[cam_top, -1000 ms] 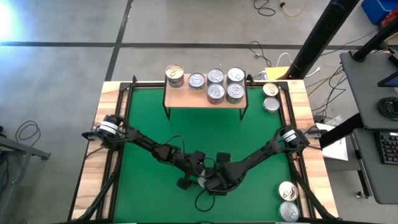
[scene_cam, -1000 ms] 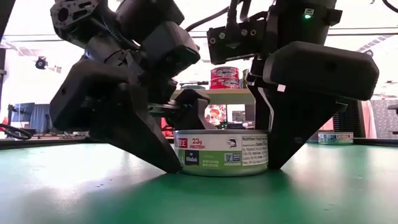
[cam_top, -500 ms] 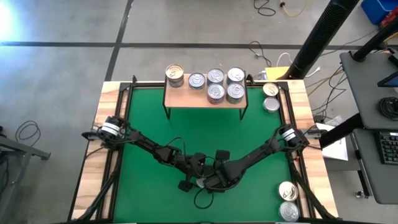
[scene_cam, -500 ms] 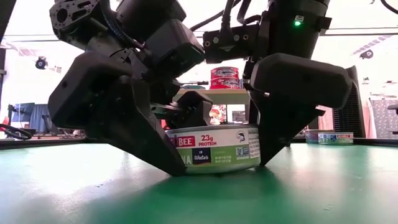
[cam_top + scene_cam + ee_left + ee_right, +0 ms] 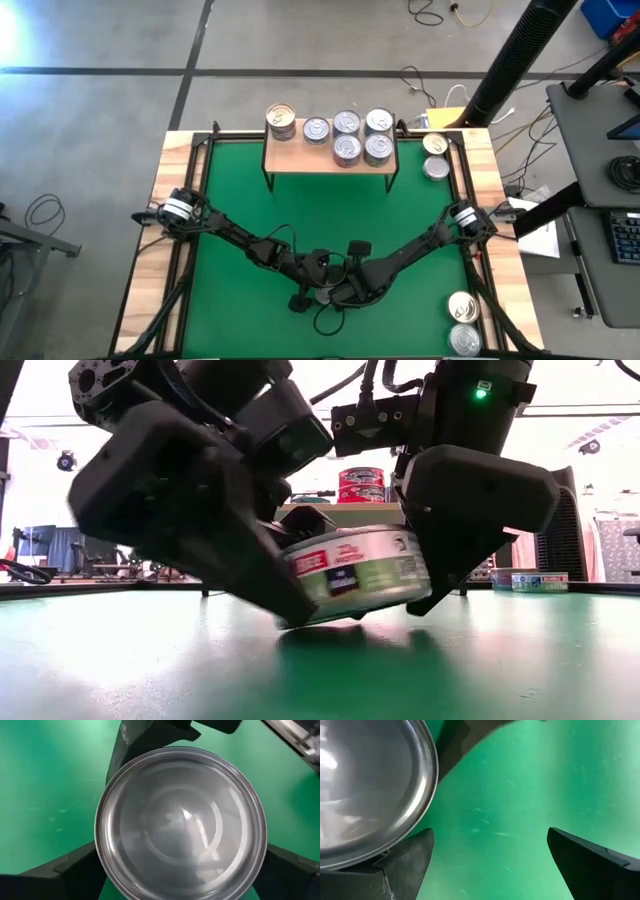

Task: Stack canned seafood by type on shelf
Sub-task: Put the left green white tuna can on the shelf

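tilting in the low view, one short round metal tin (image 5: 358,574) with a green, red and white label is seen raised off the green table mat (image 5: 520,660) on one side, near the mat's front middle. it is held between the fingers of the left gripper (image 5: 312,290), whose dark fingers (image 5: 70,870) are spread wide on either side of its shiny silver top (image 5: 180,822); the tin is gripped by the left gripper. the right gripper (image 5: 345,292) is placed just beside it, fingers (image 5: 590,862) wide apart over bare mat, with the tin's rim at one finger; whether that finger touches the tin cannot be told.

counted on the small light-wood shelf board on thin black legs (image 5: 290,152): six tins (image 5: 347,150) seen from above, one gold-topped (image 5: 281,121), five silver-topped. stacking beneath them cannot be told from above.

counted off the shelf: two tins (image 5: 434,156) at the table's far right edge, two tins (image 5: 462,320) at the near right corner.
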Tool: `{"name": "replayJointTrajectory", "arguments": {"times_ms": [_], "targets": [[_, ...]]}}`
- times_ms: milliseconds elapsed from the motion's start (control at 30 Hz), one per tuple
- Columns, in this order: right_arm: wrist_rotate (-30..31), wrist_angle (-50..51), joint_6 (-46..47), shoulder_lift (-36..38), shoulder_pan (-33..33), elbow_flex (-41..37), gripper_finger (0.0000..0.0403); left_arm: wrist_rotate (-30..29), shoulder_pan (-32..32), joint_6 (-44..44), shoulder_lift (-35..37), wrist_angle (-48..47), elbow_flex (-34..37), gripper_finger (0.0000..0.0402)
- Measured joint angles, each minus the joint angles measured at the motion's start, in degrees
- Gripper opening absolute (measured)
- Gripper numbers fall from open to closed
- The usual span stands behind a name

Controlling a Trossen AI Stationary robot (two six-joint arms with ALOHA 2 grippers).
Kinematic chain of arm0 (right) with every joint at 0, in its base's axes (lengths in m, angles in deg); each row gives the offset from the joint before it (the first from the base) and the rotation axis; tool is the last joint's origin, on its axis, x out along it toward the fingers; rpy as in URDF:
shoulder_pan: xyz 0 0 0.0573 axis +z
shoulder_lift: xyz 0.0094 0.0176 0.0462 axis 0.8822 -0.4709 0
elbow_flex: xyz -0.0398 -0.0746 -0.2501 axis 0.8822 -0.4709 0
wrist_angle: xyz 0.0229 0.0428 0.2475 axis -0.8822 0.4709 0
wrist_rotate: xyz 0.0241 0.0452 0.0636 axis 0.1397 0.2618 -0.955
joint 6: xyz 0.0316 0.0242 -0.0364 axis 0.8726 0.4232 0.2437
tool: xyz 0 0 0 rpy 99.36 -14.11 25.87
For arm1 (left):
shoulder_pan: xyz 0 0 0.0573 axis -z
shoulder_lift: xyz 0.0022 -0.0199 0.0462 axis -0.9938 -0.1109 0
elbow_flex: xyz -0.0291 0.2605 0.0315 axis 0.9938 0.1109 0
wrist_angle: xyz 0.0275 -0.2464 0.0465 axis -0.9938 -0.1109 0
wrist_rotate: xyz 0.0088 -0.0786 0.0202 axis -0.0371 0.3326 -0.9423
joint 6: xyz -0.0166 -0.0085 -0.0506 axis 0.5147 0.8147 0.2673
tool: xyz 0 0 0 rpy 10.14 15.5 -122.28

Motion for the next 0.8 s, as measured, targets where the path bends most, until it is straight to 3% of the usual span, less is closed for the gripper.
{"name": "replayJointTrajectory", "arguments": {"times_ms": [267,467,600,800], "targets": [[2.58,5.13,0.37,6.47,-0.94,0.33,0.0382,-5.69,-0.54,3.95,5.56,-3.2,0.59,0.0364],[0.57,9.71,-3.28,14.9,-0.98,0.13,0.0382,-12.3,-1.54,3.93,15.51,-14.06,2.36,0.0365],[0.41,10.13,-5.7,21.19,-2.78,0.02,0.0382,-14.64,-2.6,5.03,23.19,-26.25,2.48,0.0365],[-3.73,2.38,-10.65,31.3,-7.25,-0.08,0.0382,-17.72,-8.33,3.69,36.21,-40.85,0.32,0.0365]]}}
